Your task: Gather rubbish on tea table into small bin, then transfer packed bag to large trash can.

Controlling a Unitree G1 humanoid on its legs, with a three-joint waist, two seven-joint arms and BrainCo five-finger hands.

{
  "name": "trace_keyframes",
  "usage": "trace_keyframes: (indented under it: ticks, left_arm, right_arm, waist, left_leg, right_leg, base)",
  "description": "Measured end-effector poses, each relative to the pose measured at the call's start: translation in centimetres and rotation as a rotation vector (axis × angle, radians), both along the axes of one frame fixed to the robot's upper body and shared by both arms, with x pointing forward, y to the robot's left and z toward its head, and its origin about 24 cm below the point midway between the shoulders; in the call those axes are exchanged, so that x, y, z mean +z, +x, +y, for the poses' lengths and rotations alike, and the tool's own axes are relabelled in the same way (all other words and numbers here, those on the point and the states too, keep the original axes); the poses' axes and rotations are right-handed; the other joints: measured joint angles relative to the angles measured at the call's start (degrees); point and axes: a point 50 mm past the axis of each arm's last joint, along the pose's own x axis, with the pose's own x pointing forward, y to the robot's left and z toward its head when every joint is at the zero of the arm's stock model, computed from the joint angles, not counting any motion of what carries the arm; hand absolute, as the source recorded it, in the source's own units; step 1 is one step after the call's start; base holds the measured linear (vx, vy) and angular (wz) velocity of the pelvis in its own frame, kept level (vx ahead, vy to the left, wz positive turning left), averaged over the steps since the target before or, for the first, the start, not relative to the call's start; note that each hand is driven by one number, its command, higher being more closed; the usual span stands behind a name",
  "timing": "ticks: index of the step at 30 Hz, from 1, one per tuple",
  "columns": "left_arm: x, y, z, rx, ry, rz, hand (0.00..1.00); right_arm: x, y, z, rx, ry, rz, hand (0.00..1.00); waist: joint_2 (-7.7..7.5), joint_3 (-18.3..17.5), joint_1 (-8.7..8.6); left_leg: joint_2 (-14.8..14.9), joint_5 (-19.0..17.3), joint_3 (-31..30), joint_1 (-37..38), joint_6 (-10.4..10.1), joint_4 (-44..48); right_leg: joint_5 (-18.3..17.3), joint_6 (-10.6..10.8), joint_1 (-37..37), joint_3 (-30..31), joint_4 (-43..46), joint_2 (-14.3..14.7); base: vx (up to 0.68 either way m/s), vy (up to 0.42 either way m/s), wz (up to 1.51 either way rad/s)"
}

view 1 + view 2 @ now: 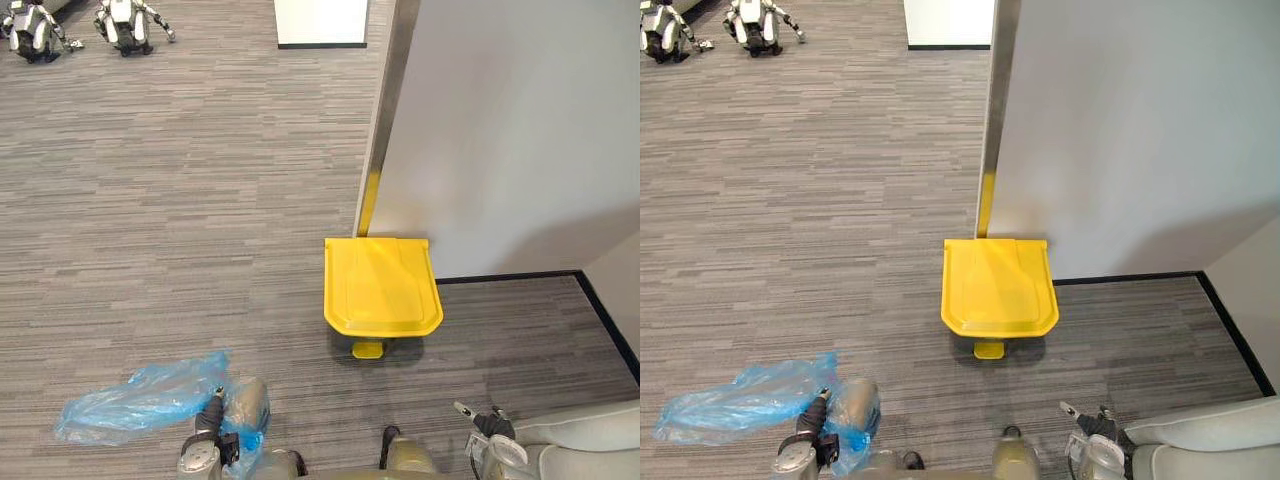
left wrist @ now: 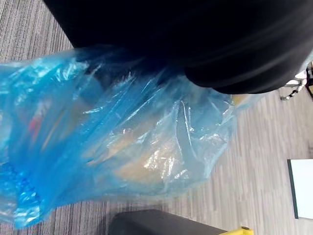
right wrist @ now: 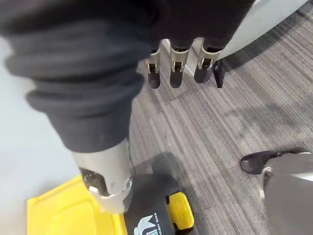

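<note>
A blue plastic bag with rubbish inside hangs low at the left, above the carpet. My left hand grips its gathered end. In the left wrist view the bag spreads out below the dark cover, with pale and red items showing through the film. The large trash can stands ahead against the wall, with its yellow lid down and a yellow pedal at its foot. My right hand hangs at the lower right, its fingers straight and holding nothing. The can's lid shows below that hand.
A white wall with a black baseboard rises behind the can and forms a corner on the right. Two other robots sit on the carpet far left. A white panel stands at the back.
</note>
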Motion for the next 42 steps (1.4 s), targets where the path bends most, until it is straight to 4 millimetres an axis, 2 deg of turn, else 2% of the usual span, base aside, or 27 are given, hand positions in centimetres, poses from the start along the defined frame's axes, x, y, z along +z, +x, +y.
trace_keyframes:
  ticks: [1,2,4,5,7,8,9,11,12,13,14,15,18,22,23,25,27,28,30,32,34,35,40,42]
  left_arm:
    - [0.0,0.1,0.0,0.003,0.000,-0.003,1.00]
    - [0.2,0.3,0.4,0.015,0.007,-0.013,1.00]
    - [0.6,0.9,0.9,0.009,0.023,-0.025,1.00]
    - [0.9,1.7,0.9,0.000,0.029,-0.048,1.00]
    - [1.8,3.6,0.5,-0.025,0.029,-0.101,1.00]
    - [2.2,4.6,-0.4,-0.053,0.018,-0.135,1.00]
    - [2.5,5.3,-1.4,-0.062,-0.008,-0.167,1.00]
    - [3.3,6.4,-1.7,-0.077,-0.009,-0.216,1.00]
    - [3.6,6.8,-1.8,-0.086,-0.008,-0.233,1.00]
    - [3.8,7.0,-1.9,-0.090,-0.006,-0.245,1.00]
    - [4.0,7.2,-1.9,-0.093,-0.005,-0.252,1.00]
    - [4.1,7.4,-2.0,-0.098,-0.008,-0.257,1.00]
    - [4.4,8.2,-3.1,-0.114,-0.043,-0.283,1.00]
    - [4.4,8.4,-3.5,-0.131,-0.041,-0.285,1.00]
    - [4.4,8.4,-3.5,-0.133,-0.038,-0.283,1.00]
    - [4.1,7.8,-3.3,-0.134,-0.030,-0.263,1.00]
    - [3.7,7.2,-3.1,-0.150,-0.018,-0.239,1.00]
    - [3.7,7.1,-3.1,-0.150,-0.017,-0.239,1.00]
    - [3.1,6.0,-2.6,-0.158,-0.001,-0.198,1.00]
    - [2.9,5.6,-2.3,-0.162,0.007,-0.187,1.00]
    - [2.9,5.6,-2.1,-0.191,0.026,-0.177,1.00]
    - [3.0,5.6,-2.1,-0.194,0.027,-0.177,1.00]
    - [3.3,6.0,-2.1,-0.205,0.033,-0.196,1.00]
    - [3.7,6.4,-2.2,-0.212,0.038,-0.222,1.00]
  right_arm:
    - [0.0,-0.1,0.1,-0.001,0.002,-0.002,0.00]
    - [0.0,0.0,0.4,0.006,0.006,-0.008,0.00]
    - [0.1,0.3,1.0,0.017,0.012,-0.024,0.00]
    - [0.1,0.4,1.3,0.015,0.015,-0.034,0.00]
    - [0.1,-0.2,1.0,0.001,0.007,-0.021,0.00]
    - [0.1,-1.1,0.4,-0.026,-0.009,-0.011,0.00]
    - [0.5,-1.4,-0.6,-0.064,-0.033,-0.022,0.00]
    - [1.0,-1.4,-1.3,-0.102,-0.047,-0.055,0.00]
    - [0.9,-2.4,-1.5,-0.143,-0.045,-0.047,0.00]
    - [0.8,-2.7,-1.6,-0.153,-0.044,-0.044,0.00]
    - [0.8,-3.0,-1.6,-0.174,-0.037,-0.045,0.00]
    - [0.8,-2.9,-1.6,-0.189,-0.027,-0.057,0.00]
    - [1.0,-2.4,-1.4,-0.206,0.000,-0.097,0.00]
    - [0.8,-2.1,-0.6,-0.209,0.031,-0.108,0.00]
    - [0.8,-2.0,-0.5,-0.200,0.031,-0.108,0.00]
    - [0.7,-1.8,0.0,-0.170,0.038,-0.104,0.00]
    - [0.6,-1.2,1.0,-0.114,0.051,-0.102,0.00]
    - [0.6,-1.2,1.0,-0.114,0.052,-0.102,0.00]
    - [0.8,0.3,2.5,-0.008,0.071,-0.127,0.00]
    - [1.0,1.1,3.1,0.032,0.074,-0.146,0.00]
    - [2.1,3.7,3.8,0.121,0.058,-0.206,0.00]
    - [2.4,4.4,3.9,0.143,0.051,-0.224,0.00]
    - [6.5,10.5,4.0,0.290,-0.039,-0.405,0.00]
    - [7.9,12.2,4.0,0.330,-0.069,-0.456,0.00]
  waist:
    - [0.67,0.7,0.20]
    - [-0.26,1.5,0.38]
    - [-1.29,3.0,0.43]
    - [-1.93,3.4,0.33]
    - [-2.50,4.3,0.08]
    - [-2.30,4.3,0.02]
    - [0.34,4.6,0.32]
    - [1.68,4.9,-0.15]
    - [1.83,4.9,-0.25]
    - [1.91,4.8,-0.20]
    - [1.94,4.8,-0.06]
    - [1.86,4.8,0.09]
    - [2.12,4.8,-0.12]
    - [2.80,3.7,-1.49]
    - [3.11,3.2,-1.42]
    - [3.34,1.7,-1.39]
    - [2.81,-0.1,-1.05]
    - [2.80,-0.1,-1.04]
    - [2.51,-2.3,0.20]
    - [2.62,-2.6,0.28]
    - [2.50,-2.7,0.20]
    - [2.49,-2.7,0.22]
    - [2.59,-2.4,0.08]
    - [2.54,-2.0,0.12]
  left_leg:
    - [0.3,-0.8,0.0,0.1,0.4,1.3]
    - [0.9,-2.5,-0.1,1.1,0.6,3.5]
    - [0.9,-5.0,0.0,2.4,0.4,6.2]
    - [1.3,-6.6,-0.2,2.2,0.0,8.2]
    - [1.2,-10.1,-2.5,2.3,-1.1,12.4]
    - [1.3,-12.8,-4.9,3.0,-2.2,14.7]
    - [2.8,-14.1,-6.2,3.7,-2.7,14.8]
    - [3.3,-14.3,-8.6,4.4,-2.8,12.9]
    - [3.4,-14.1,-10.2,5.6,-3.1,12.1]
    - [3.7,-14.0,-11.3,6.1,-3.2,12.0]
    - [4.4,-13.7,-13.3,6.8,-3.4,12.3]
    - [5.0,-12.9,-13.6,6.6,-4.2,12.8]
    - [6.2,-10.1,-13.3,5.5,-4.3,12.9]
    - [8.1,-9.2,-12.9,4.0,-4.7,11.7]
    - [8.4,-9.1,-12.7,3.4,-4.7,11.0]
    - [8.2,-8.3,-12.5,3.6,-6.1,6.9]
    - [8.1,-7.5,-12.5,4.2,-7.5,2.3]
    - [8.1,-7.5,-12.5,4.2,-7.6,2.2]
    - [8.3,-7.3,-13.2,4.7,-8.0,0.0]
    - [8.3,-6.4,-13.7,5.1,-8.5,-1.7]
    - [8.1,-4.2,-13.3,5.0,-9.3,-5.0]
    - [8.0,-3.7,-13.0,4.9,-9.3,-5.6]
    - [7.5,-2.0,-12.7,2.9,-9.9,-6.5]
    - [7.4,-2.0,-12.7,1.8,-9.8,-5.8]
  right_leg:
    - [-1.6,0.0,-2.1,0.2,3.1,0.1]
    - [-2.4,0.3,-4.3,-0.3,3.1,0.7]
    - [-1.8,0.6,-8.4,-1.7,0.0,1.6]
    - [-0.5,1.9,-10.5,-3.2,-5.1,2.9]
    - [-0.2,2.6,-11.1,-4.4,-8.9,3.4]
    - [0.8,0.6,-9.8,-3.8,-8.5,4.1]
    - [-1.1,1.4,-9.9,-4.5,-5.9,5.2]
    - [-3.7,2.6,-10.9,-3.9,-2.0,5.8]
    - [-5.9,1.7,-10.6,-4.5,1.1,5.8]
    - [-7.5,1.3,-10.3,-5.2,2.7,5.7]
    - [-9.9,0.0,-9.9,-6.5,4.8,5.9]
    - [-10.8,-1.0,-9.8,-7.2,5.3,5.8]
    - [-10.5,-2.3,-9.0,-8.8,4.0,5.8]
    - [-9.1,-3.7,-7.4,-12.1,0.5,5.8]
    - [-8.5,-3.5,-7.4,-12.8,-0.6,5.8]
    - [-7.6,-2.4,-7.3,-13.8,-2.9,5.8]
    - [-6.5,-2.2,-7.3,-14.8,-4.9,5.9]
    - [-6.5,-2.2,-7.3,-14.8,-4.9,5.9]
    - [-6.1,-1.9,-7.3,-14.9,-5.9,6.5]
    - [-6.1,-1.9,-7.4,-14.8,-6.4,6.9]
    - [-6.1,-1.9,-9.2,-14.4,-6.6,7.2]
    - [-6.1,-1.9,-9.8,-14.1,-6.6,7.4]
    - [-6.1,-1.8,-12.9,-13.2,-6.2,8.0]
    - [-6.0,-1.7,-13.6,-13.1,-6.2,7.9]
  base:
    - [0.02,0.043,0.02]
    - [0.10,-0.016,0.01]
    - [0.14,-0.057,0.08]
    - [0.17,-0.127,0.35]
    - [0.21,-0.176,0.65]
    - [0.33,-0.171,0.58]
    - [0.36,-0.149,0.51]
    - [0.39,-0.137,0.61]
    - [0.34,-0.146,0.76]
    - [0.37,-0.173,0.57]
    - [0.26,-0.139,0.26]
    - [0.34,-0.201,0.19]
    - [0.14,-0.128,0.17]
    - [0.01,-0.054,0.35]
    - [-0.06,-0.013,0.32]
    - [-0.07,0.002,0.36]
    - [-0.10,-0.004,0.28]
    - [-0.10,-0.030,0.09]
    - [-0.06,-0.035,0.01]
    - [-0.03,-0.043,-0.04]
    - [-0.04,-0.076,-0.11]
    - [-0.04,-0.069,-0.19]
    - [-0.03,-0.040,-0.09]
    - [-0.07,-0.018,0.00]
